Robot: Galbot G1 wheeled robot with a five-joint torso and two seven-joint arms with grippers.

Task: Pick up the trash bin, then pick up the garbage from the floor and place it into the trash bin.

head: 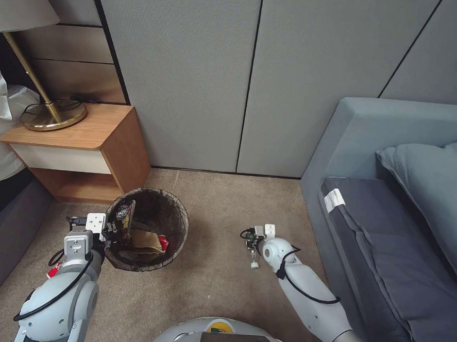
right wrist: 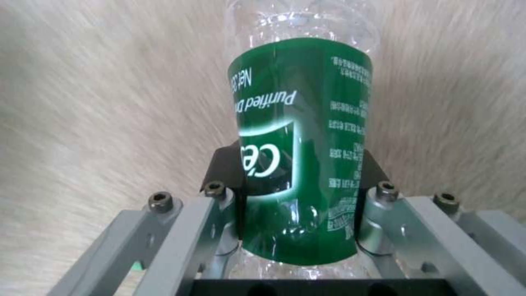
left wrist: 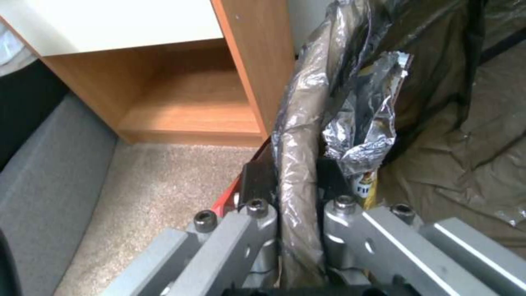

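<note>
Holding the clear water bottle (right wrist: 300, 135) by its green label, the right gripper (right wrist: 298, 193) sits low over the carpet (head: 207, 273). The left gripper (left wrist: 296, 193) pinches the trash bin's (head: 177, 214) bagged rim. Smooth plastic could slip out; the bin might tip.

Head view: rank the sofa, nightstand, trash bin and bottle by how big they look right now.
1. Sofa, by far the largest.
2. Nightstand.
3. Trash bin, gripped at its rim by the left gripper; it sits nearer the camera, so its real gap to the nightstand is unsure.
4. Bottle, held in the right gripper, smallest.
</note>
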